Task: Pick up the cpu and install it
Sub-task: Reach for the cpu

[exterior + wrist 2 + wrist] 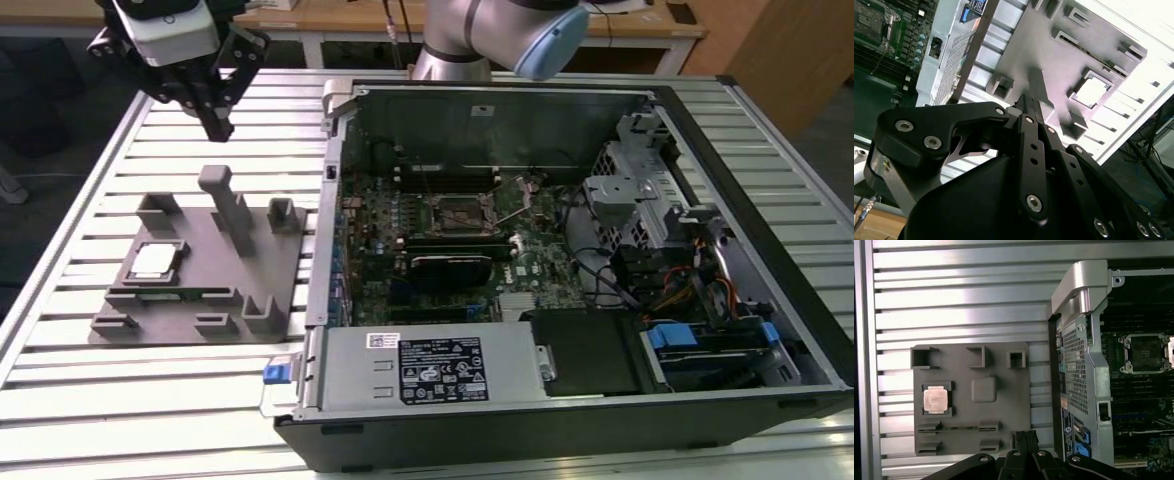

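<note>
The cpu (154, 262) is a small silvery square chip lying flat in a recess of the grey fixture plate (214, 300), at the exterior view's left. It also appears as the cpu (935, 400) in the first wrist view and the cpu (1089, 92) in the second. My gripper (214, 128) hangs high above the fixture plate, well apart from the chip. Its fingers (1024, 436) are shut with nothing between them. The black motherboard socket (461, 212) sits open inside the computer case.
The open computer case (561, 410) lies on the slatted metal table (80, 400), right of the fixture plate. Tall grey posts (224, 205) rise from the plate near the chip. Cables, a drive cage and a power supply fill the case.
</note>
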You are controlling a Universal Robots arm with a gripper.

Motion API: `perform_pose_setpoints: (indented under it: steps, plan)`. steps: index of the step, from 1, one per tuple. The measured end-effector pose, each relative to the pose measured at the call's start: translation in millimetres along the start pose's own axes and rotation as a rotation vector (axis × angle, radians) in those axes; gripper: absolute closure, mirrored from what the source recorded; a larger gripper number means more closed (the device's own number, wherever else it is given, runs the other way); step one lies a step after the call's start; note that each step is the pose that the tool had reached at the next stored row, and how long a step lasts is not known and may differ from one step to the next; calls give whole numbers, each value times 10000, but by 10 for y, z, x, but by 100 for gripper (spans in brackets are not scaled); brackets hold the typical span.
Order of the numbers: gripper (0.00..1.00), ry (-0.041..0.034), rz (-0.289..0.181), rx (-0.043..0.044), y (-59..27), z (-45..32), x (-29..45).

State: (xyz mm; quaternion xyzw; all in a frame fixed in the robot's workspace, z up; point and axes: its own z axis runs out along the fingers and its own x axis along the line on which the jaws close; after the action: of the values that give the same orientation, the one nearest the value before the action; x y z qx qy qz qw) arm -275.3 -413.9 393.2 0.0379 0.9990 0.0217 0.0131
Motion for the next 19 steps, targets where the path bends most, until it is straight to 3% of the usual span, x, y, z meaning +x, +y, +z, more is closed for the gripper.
perform_pose_setpoints:
  steps: [19]
  plan:
    - [89,0,-1,0,-39,-6,255]
